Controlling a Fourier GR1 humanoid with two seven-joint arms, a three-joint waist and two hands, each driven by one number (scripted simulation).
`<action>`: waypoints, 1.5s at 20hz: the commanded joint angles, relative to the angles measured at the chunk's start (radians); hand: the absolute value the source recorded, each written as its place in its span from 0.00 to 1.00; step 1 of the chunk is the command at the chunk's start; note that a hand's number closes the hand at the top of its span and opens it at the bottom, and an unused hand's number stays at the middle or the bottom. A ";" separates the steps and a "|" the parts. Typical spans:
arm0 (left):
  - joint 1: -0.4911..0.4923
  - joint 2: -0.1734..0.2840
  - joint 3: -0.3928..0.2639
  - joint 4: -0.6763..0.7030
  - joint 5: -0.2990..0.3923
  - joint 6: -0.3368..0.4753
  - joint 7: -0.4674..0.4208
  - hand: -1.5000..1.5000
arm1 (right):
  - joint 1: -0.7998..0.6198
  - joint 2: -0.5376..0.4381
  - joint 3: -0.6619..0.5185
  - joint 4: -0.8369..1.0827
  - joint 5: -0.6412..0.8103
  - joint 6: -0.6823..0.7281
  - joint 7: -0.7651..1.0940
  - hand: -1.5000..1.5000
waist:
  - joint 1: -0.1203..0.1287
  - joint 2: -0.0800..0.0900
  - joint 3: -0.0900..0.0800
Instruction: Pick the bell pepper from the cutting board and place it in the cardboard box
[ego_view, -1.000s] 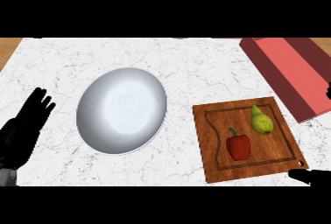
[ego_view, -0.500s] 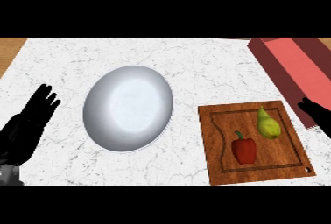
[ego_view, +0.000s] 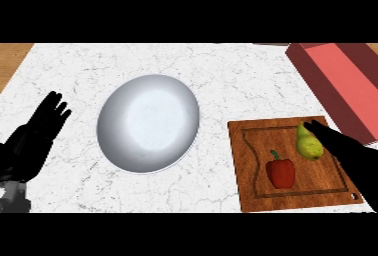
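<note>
Pepper lay on the board at lower right, beside a pear; right hand reached over, fingers straight. Left hand rested open at left.

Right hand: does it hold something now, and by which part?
Nothing is held. The right hand reaches over the cutting board beside the pear, fingers straight; the bell pepper lies untouched.

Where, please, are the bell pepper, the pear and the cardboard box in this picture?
bell pepper (ego_view: 280, 171), head view, middle of its red body.
pear (ego_view: 308, 145), head view, its lower bulge.
cardboard box (ego_view: 347, 87), head view, its red inner floor.
</note>
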 joint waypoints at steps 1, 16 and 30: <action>-0.004 -0.033 0.001 0.011 -0.027 0.015 0.007 0.50 | -0.116 0.117 0.089 0.051 0.028 0.065 0.167 0.00 | -0.005 -0.001 0.001; 0.055 -0.088 0.054 -0.078 -0.086 -0.035 0.060 0.50 | -0.047 0.288 0.064 0.080 0.172 0.176 0.091 0.00 | -0.015 -0.004 0.002; 0.074 -0.099 0.157 -0.058 -0.095 -0.134 0.055 0.50 | -0.072 0.408 0.034 0.230 0.335 0.288 0.003 0.00 | -0.015 -0.004 0.002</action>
